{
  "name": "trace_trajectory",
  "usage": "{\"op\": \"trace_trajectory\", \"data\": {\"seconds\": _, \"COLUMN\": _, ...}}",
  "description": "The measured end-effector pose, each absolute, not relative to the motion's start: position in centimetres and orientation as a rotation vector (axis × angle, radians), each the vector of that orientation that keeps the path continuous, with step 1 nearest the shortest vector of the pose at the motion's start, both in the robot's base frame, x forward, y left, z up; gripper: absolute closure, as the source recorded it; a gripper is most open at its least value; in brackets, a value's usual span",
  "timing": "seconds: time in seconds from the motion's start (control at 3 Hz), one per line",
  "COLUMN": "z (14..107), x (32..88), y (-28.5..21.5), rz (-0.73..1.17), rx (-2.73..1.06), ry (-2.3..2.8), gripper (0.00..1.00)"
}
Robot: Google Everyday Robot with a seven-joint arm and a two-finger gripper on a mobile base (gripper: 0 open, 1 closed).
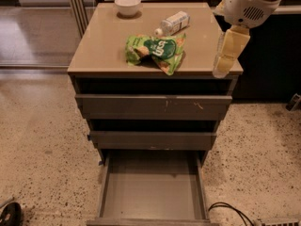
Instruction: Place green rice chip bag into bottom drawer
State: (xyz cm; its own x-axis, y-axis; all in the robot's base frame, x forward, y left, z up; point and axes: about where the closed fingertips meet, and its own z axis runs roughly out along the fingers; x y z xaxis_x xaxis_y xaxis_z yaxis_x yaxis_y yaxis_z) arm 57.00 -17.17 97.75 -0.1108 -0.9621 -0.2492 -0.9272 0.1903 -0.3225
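1. the green rice chip bag (157, 51) lies flat and crumpled on the tan cabinet top (101, 48), a little right of the middle and toward the front edge.
2. its long axis runs left to right across the top, dipping slightly toward the front at the right end. a pointed corner at that end aims at the front edge.
3. a dark-green patch near the bag's middle carries white lettering, which is too blurred to read. orange-tan chip pictures show at its left end and lower right corner.
4. a clear plastic bottle (173, 23) lies on its side just behind the bag, its cap toward the bag. its white label shows no legible writing.
5. a white bowl (128, 4) stands upright near the back edge, well apart from the bag.
6. the gripper (222, 66), cream-yellow, hangs downward at the cabinet top's front right corner, to the right of the bag and apart from it. it is fully open, and it holds nothing that can be seen.
7. the bottom drawer (153, 187) is pulled out toward the camera, its plain grey floor in full view.
8. above it, the middle drawer (153, 139) and the scratched top drawer (155, 106) each stand out only a little.
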Motion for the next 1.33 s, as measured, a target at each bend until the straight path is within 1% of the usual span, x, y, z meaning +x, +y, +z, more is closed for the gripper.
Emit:
{"op": "trace_trajectory", "data": {"seconds": 0.67, "z": 93.0, "x": 65.0, "y": -14.2, "rz": -0.09, "rx": -1.789, "ry": 2.092, "gripper": 0.0}}
{"op": "trace_trajectory", "data": {"seconds": 1.33, "z": 92.7, "x": 65.2, "y": -14.2, "rz": -0.065, "rx": -1.759, "ry": 2.092, "gripper": 0.0}}
